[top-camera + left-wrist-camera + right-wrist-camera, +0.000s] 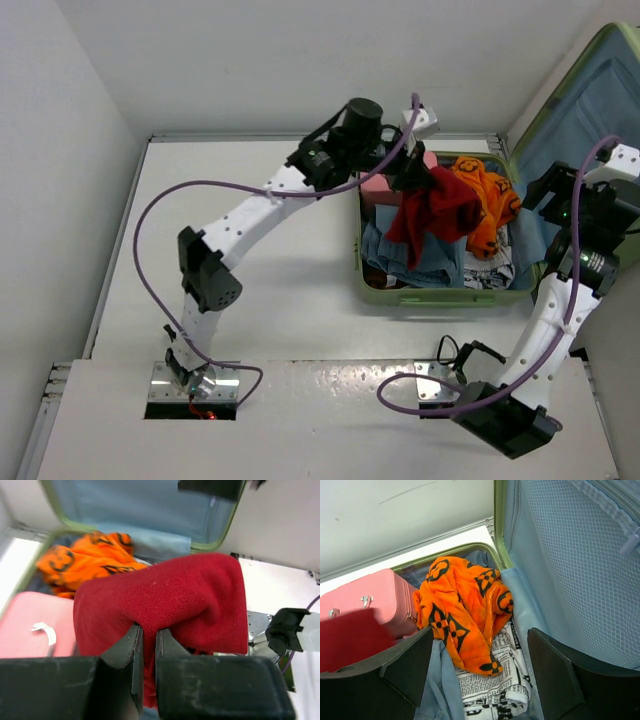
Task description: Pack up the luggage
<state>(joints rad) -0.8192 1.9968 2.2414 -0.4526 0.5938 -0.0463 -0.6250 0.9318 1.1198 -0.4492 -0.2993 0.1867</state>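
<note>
The light-green luggage [440,294] lies open at the right, its lid [590,100] raised with blue-grey lining. My left gripper [412,172] is shut on a red garment [435,215], holding it over the suitcase; in the left wrist view the cloth [165,600] is pinched between the fingers [134,645]. Inside lie an orange patterned cloth [462,612], a newspaper-print cloth [495,685], denim [415,262] and a small pink case [365,602]. My right gripper [480,665] is open and empty above the suitcase's right side, near the lid [570,565].
White walls enclose the table on the left and back. The raised lid stands at the right, close to my right arm [560,300]. A purple cable [200,190] loops along the left arm. The white tabletop [250,250] stretches left of the suitcase.
</note>
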